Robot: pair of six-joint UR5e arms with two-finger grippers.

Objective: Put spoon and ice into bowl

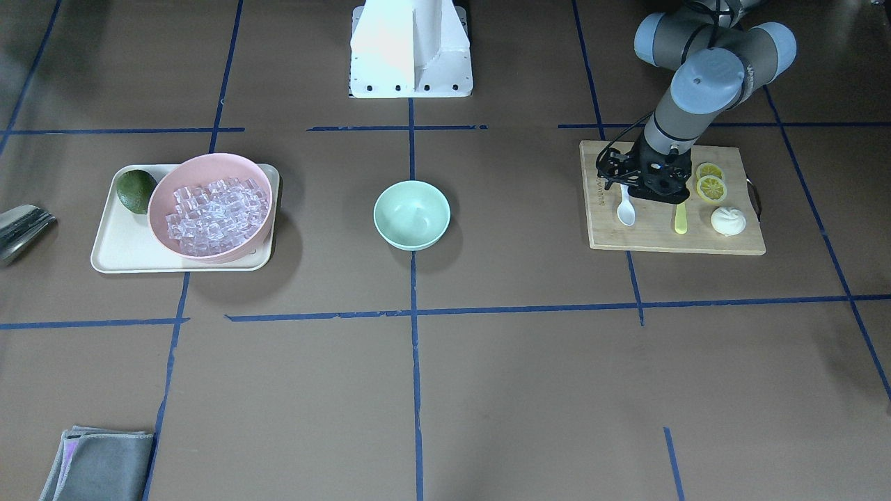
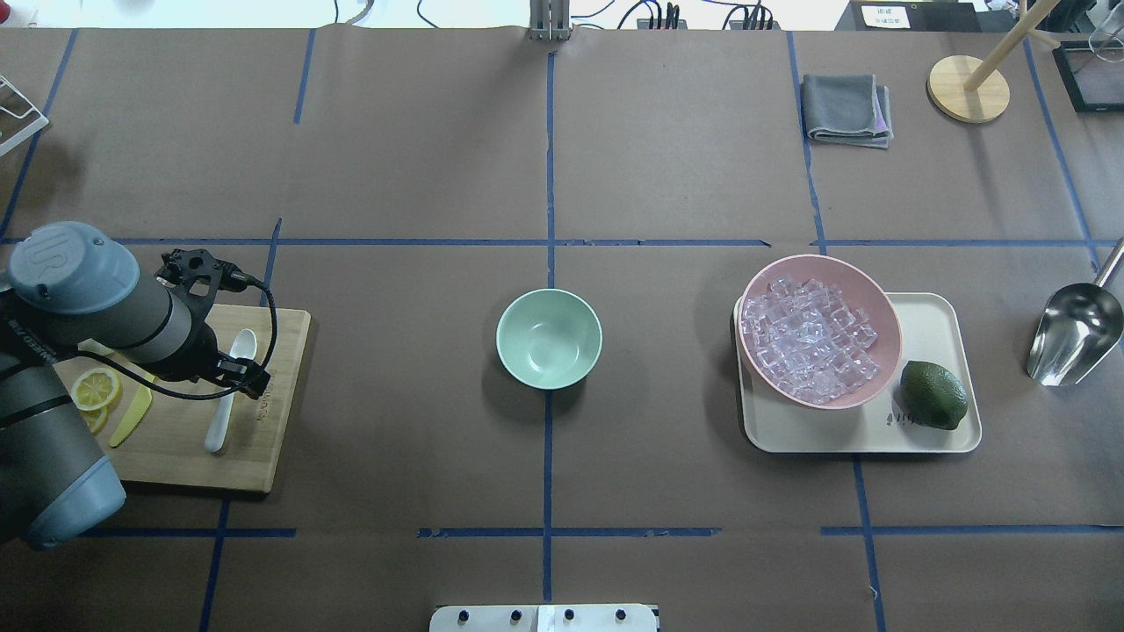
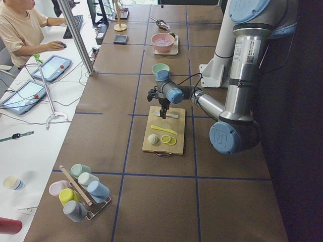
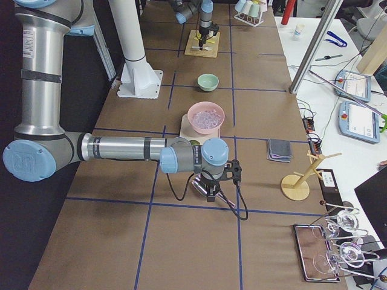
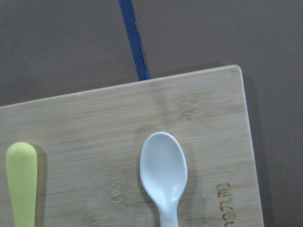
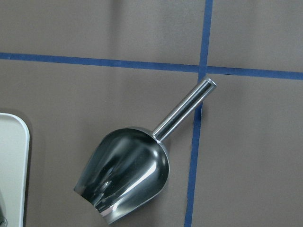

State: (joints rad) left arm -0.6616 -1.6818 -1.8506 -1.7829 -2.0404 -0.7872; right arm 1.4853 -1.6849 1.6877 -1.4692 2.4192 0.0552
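The white spoon (image 1: 626, 212) lies on a wooden cutting board (image 1: 738, 243), and its scoop shows in the left wrist view (image 5: 163, 170). My left gripper (image 1: 658, 198) hangs point-down just above the board, over the spoon's handle, and its jaws look spread and empty. The mint-green bowl (image 1: 412, 214) stands empty at the table's middle. The ice (image 1: 216, 212) fills a pink bowl (image 1: 161, 191). My right gripper (image 4: 208, 193) shows only in the exterior right view, over a metal scoop (image 6: 125, 170). I cannot tell whether it is open or shut.
A yellow-green knife (image 1: 681, 219), lemon slices (image 1: 711, 184) and a white bun (image 1: 728, 221) share the board. The pink bowl and an avocado (image 1: 136, 190) sit on a cream tray (image 1: 111, 257). A grey cloth (image 1: 104, 465) lies at the near corner.
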